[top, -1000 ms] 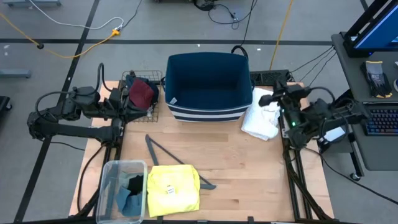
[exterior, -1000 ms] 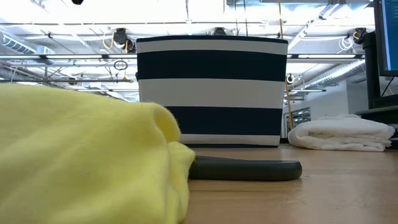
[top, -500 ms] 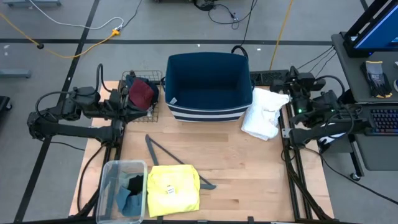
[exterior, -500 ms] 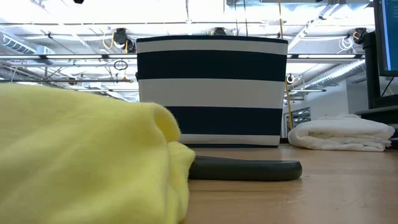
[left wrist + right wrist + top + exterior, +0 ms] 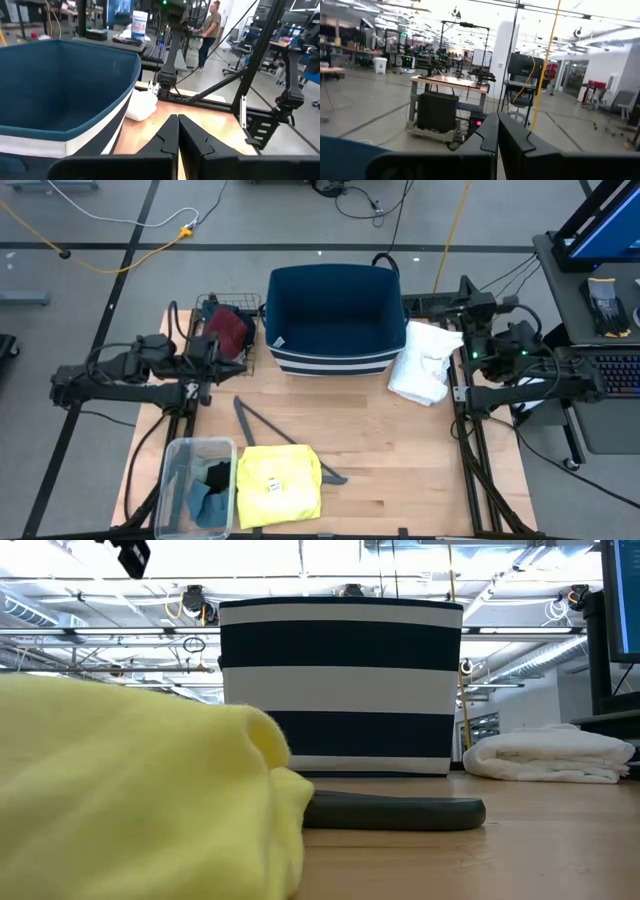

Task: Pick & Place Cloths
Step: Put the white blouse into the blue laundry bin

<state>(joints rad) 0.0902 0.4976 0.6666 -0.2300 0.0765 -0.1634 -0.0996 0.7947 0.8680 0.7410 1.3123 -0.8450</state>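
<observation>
Workshop floor all around, wooden table [image 5: 400, 450] centre frame, both arms parked wide!
Maroon piece [image 5: 229, 330] sits upper left in the wire basket [image 5: 251, 352], just ahead of the left gripper [image 5: 232, 361], jaws pinched shut and empty; white shirt [image 5: 424, 363] lies beside the right gripper [image 5: 462, 288], also shut. Yellow T-shirt [image 5: 279, 484] waits at the bottom.

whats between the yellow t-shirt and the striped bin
The thin grey hanger lies between the yellow T-shirt and striped bin; otherwise bare wood, in the high view.
</observation>
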